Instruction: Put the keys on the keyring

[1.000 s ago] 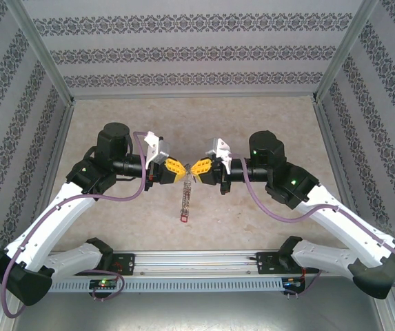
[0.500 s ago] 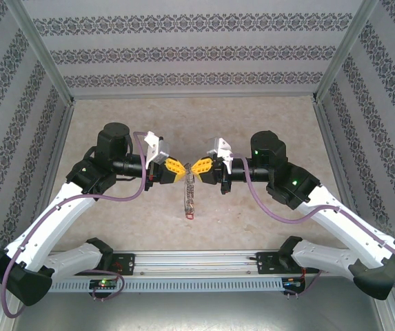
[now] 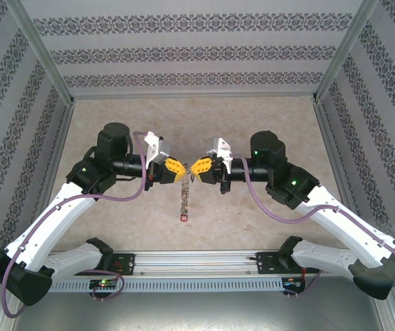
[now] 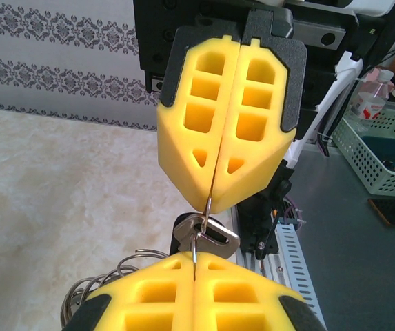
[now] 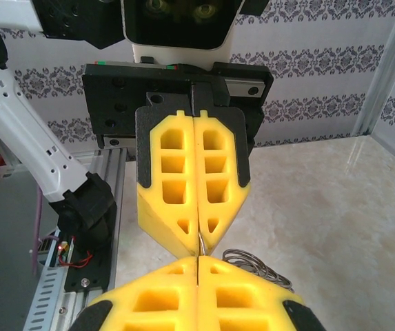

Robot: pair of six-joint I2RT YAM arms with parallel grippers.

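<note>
- Near edge: rail (image 3: pixel 197 261) carries both arm bases. The arms reach in and meet over the middle of the table (image 3: pixel 266 117).
- keyring (image 3: pixel 185 198) hangs from the point where the two grippers meet. It trails toward the rail, with a red tag (image 3: pixel 184 216) at its low end. Can't tell if the tag touches the table.
- left gripper (image 3: pixel 183 172): jaws fully closed, yellow foam pads pressed flat together. A thin metal strip enters the seam at the tips. It looks like a keyring wire running through the key's hole.
- The key's black-tagged head sits in the small gap between the two sets of tips.
- right gripper (image 3: pixel 193 171): also fully closed, tip to tip with the left. It pinches a thin keyring wire at its very point.
- In the wrist views, loose wire coils bunch just under the tips.
- Far: patterned wall (image 3: pixel 197 55).
</note>
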